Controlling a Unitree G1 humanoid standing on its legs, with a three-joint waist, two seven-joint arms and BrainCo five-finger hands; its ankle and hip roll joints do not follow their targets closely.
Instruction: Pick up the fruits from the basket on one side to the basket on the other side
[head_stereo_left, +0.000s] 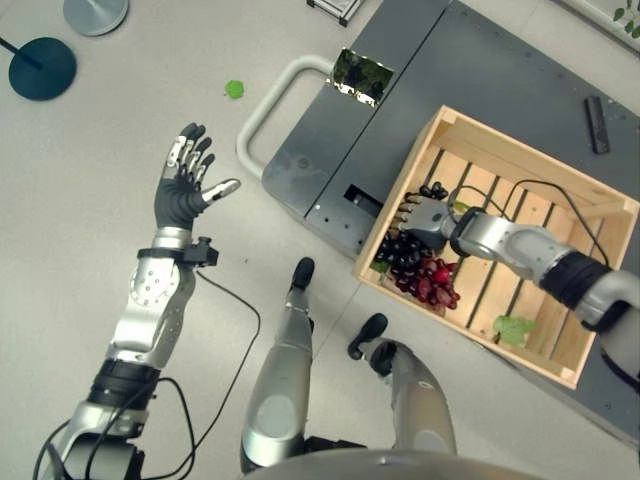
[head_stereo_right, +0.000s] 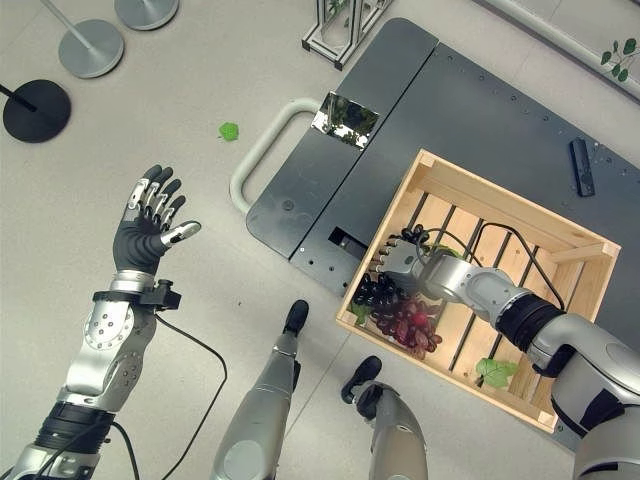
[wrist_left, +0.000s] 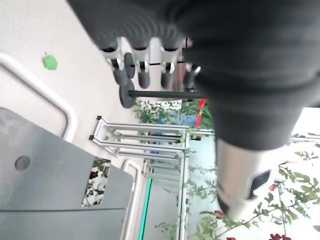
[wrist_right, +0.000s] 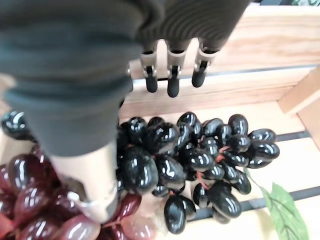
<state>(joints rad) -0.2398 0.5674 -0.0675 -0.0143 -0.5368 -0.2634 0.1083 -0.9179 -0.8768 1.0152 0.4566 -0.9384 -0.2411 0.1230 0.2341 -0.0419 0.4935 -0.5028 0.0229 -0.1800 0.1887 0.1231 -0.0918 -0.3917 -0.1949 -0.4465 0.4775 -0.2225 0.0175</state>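
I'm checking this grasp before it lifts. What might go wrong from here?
The right hand hangs over the black grapes with fingers straight, nothing gripped yet; closing could pinch single berries off the bunch. The red grapes lie touching the black bunch in the wooden crate, so both may drag up together. The left hand is open over the floor.

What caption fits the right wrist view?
Right hand open above black grapes beside red grapes in a wooden crate.
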